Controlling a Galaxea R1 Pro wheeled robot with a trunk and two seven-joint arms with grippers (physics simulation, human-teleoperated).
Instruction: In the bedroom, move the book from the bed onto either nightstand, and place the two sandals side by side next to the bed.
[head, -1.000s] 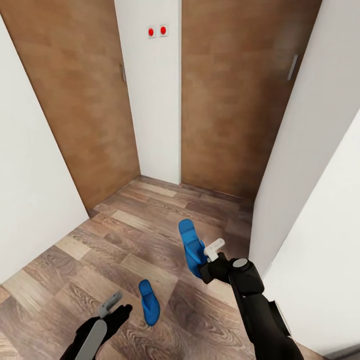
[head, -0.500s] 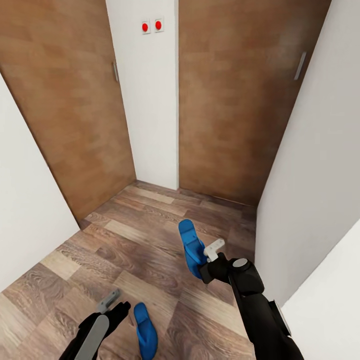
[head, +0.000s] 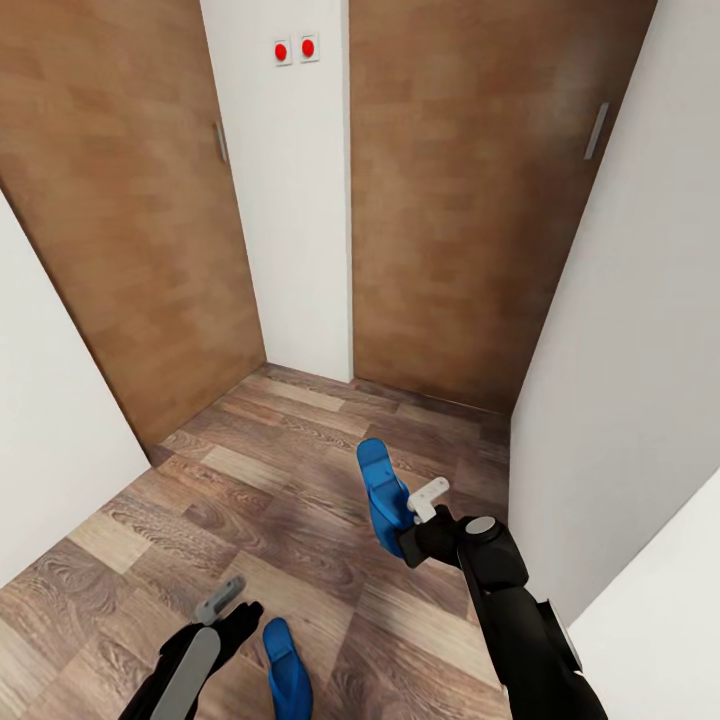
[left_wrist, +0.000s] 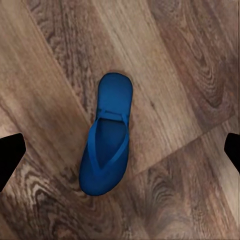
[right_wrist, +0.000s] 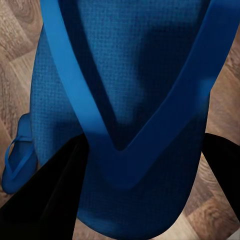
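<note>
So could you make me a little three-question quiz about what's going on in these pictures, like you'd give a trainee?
1. True or false: both blue sandals lie on the floor.
2. Which gripper hangs open above a sandal? A) left B) right
3. How many red dots mark the white wall between the two wooden doors?

Key:
1. False: the right gripper grips the held sandal in the air; the floor sandal lies on the wood floor.
2. A: the left gripper.
3. Two, on the wall switches.

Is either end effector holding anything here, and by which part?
The right end effector is shut on one blue sandal, gripping its end near where the straps meet. The left end effector is open, above the other sandal on the floor.
</note>
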